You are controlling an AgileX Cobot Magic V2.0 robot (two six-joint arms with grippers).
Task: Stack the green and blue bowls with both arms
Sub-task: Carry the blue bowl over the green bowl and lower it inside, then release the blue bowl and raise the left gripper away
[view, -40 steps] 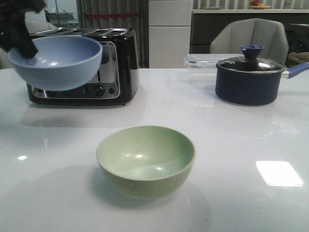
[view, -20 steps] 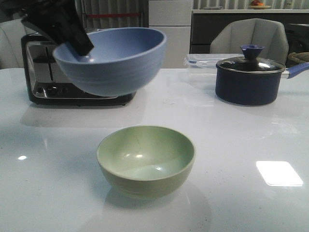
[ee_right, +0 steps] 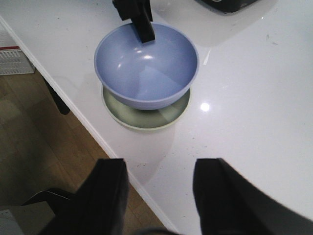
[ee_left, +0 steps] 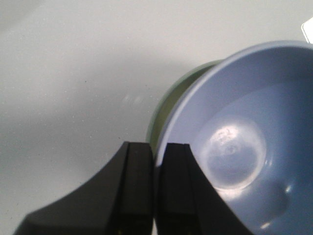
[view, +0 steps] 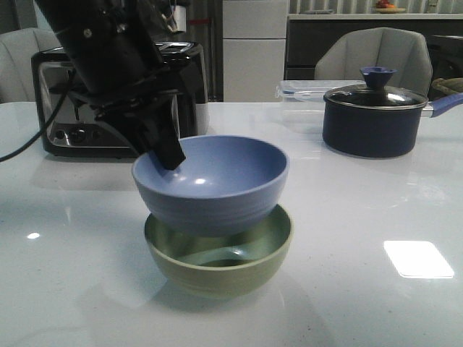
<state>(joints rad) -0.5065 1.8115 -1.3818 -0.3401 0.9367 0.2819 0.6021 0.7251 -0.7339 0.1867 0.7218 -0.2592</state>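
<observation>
The blue bowl (view: 213, 184) is held just over the mouth of the green bowl (view: 221, 264) at the table's front middle, tilted a little. My left gripper (view: 170, 155) is shut on the blue bowl's near-left rim, one finger inside and one outside. In the left wrist view the left gripper (ee_left: 156, 159) pinches the blue bowl (ee_left: 244, 147), with the green bowl's rim (ee_left: 168, 100) showing beneath. The right wrist view shows the blue bowl (ee_right: 146, 66) over the green bowl (ee_right: 146, 117). My right gripper (ee_right: 159, 176) is open and empty, above the table's front edge, out of the front view.
A black-and-chrome toaster (view: 79, 108) stands at the back left behind my left arm. A dark navy lidded pot (view: 376, 119) and a clear lidded container (view: 307, 94) stand at the back right. The table's front edge (ee_right: 73, 110) with wooden floor beyond shows in the right wrist view.
My left gripper has carried the blue bowl from high at the back left, rightward and down, to just over the green bowl. The green bowl has not moved.
</observation>
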